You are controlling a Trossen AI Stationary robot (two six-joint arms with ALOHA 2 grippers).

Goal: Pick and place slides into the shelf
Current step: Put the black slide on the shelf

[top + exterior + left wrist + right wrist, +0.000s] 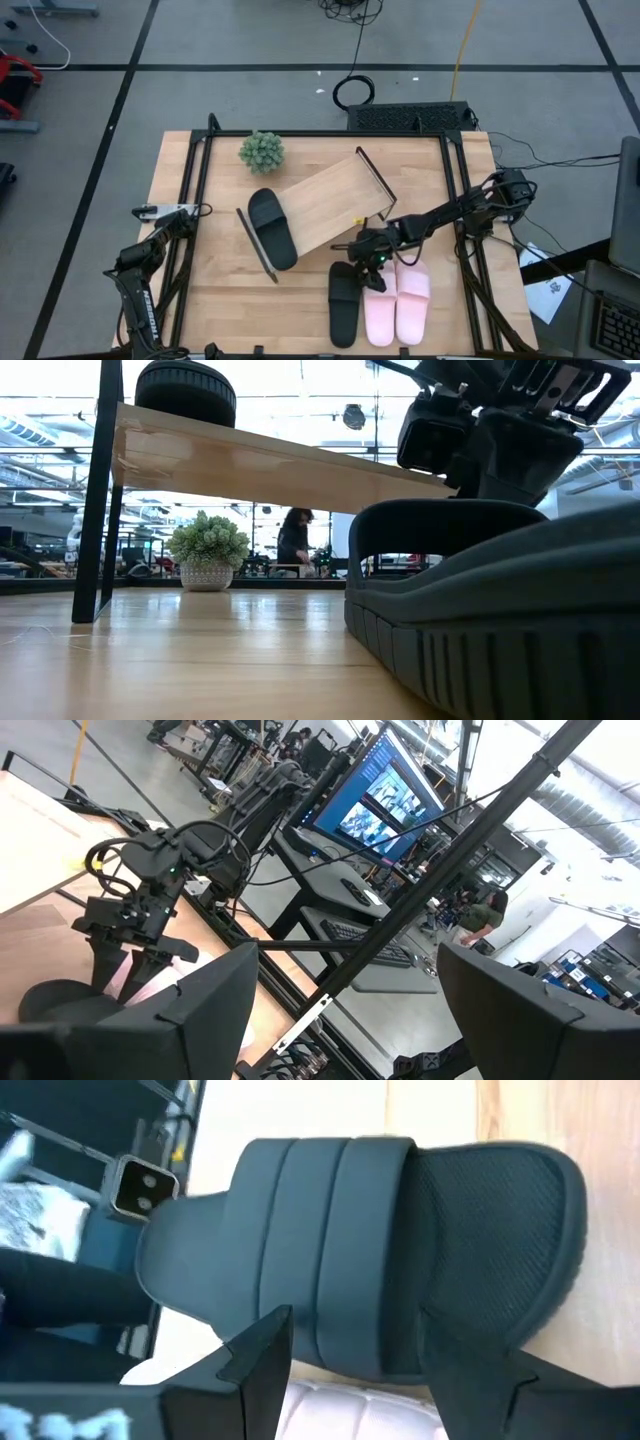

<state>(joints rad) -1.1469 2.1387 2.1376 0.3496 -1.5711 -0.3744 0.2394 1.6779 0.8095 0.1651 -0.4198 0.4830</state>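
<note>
The shelf [335,200] stands slantwise mid-table, and one black slide [272,228] lies on the left end of its board [280,465]. The second black slide [343,305] rests sole-down on the table beside the pink pair [398,300]. My right gripper [368,268] hangs open over this slide's strap end. In the right wrist view its gripper [355,1330] has a finger on either side of part of the strap [320,1210]. My left gripper [185,212] waits open at the table's left edge [340,1020]. My right gripper comes at the black slide's strap from above with its fingers apart. I cannot tell whether the fingertips [270,1330] touch the strap or hover just over it. The slide lies flat on the table.
A small potted plant [261,151] stands near the far edge, left of the shelf. The pink slide [340,1415] lies right against the black one. Black frame rails run along the table's left and right sides. A person shows in the room behind [293,540].
</note>
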